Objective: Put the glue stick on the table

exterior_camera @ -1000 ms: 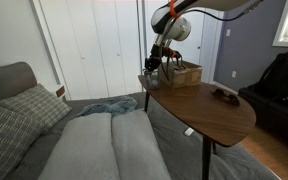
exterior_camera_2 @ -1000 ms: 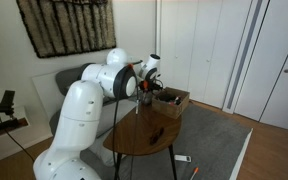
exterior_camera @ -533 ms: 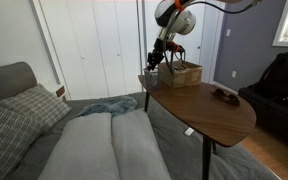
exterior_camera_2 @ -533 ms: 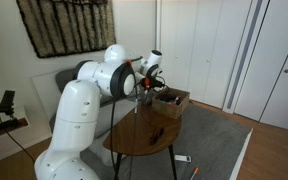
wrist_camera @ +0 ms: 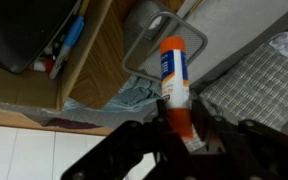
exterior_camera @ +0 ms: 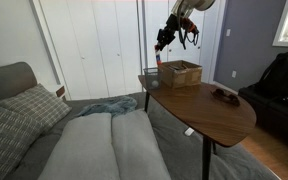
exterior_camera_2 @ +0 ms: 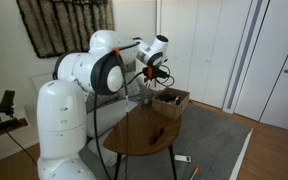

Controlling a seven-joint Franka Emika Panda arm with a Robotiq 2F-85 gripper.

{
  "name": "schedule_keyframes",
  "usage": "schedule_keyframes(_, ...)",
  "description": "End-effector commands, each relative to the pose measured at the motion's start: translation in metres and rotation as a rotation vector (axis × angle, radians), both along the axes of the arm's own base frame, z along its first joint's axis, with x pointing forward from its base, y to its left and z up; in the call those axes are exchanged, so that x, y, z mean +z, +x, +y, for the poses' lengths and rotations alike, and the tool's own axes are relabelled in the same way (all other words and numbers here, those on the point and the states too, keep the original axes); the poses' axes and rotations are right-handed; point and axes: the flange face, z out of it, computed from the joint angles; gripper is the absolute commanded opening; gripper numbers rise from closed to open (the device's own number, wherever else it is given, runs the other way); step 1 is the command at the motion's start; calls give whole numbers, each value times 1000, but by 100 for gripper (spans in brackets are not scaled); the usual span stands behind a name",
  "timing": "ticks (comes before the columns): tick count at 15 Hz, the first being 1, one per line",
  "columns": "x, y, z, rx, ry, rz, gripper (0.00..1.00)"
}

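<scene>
High over the far end of the bench (exterior_camera: 209, 108), the arm (exterior_camera_2: 94, 68) hangs with its load clear of everything, so the step in hand, as I judge it, is the carry down to bare wood. The cardboard box (exterior_camera: 181, 73) and a grey wire-rimmed holder (wrist_camera: 149, 45) crowd that corner. Aim instead for the open brown surface nearer the middle, well apart from the flat dark object (exterior_camera: 224, 95). The claw (wrist_camera: 184, 128) is clamped on one orange end of the glue stick (wrist_camera: 172, 72), which points away toward the holder below — lower gently and release only when it is close to the wood, since a slim cylinder may roll.
</scene>
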Motion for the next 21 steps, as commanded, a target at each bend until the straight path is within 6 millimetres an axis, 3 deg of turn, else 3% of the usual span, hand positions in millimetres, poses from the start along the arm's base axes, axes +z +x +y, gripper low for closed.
schedule_keyframes(1, 35, -43, -20, 24, 40, -36, 7)
schedule_keyframes(8, 58, -151, -78, -113, -93, -84, 7)
schedule_keyframes(11, 43, -199, -94, -162, -89, -41, 7)
schedule_keyframes(14, 3, -243, -114, -165, -60, 20, 7)
schedule_keyframes(15, 27, -206, -109, -156, -77, 2, 7)
schedule_keyframes(16, 19, -216, -113, -160, -72, 14, 30)
schedule_keyframes(19, 23, -213, -111, -150, -70, 7, 30)
schedule_keyframes(20, 23, -212, -110, -147, -70, 7, 7)
schedule_keyframes(21, 21, -212, -106, -155, -81, -3, 7)
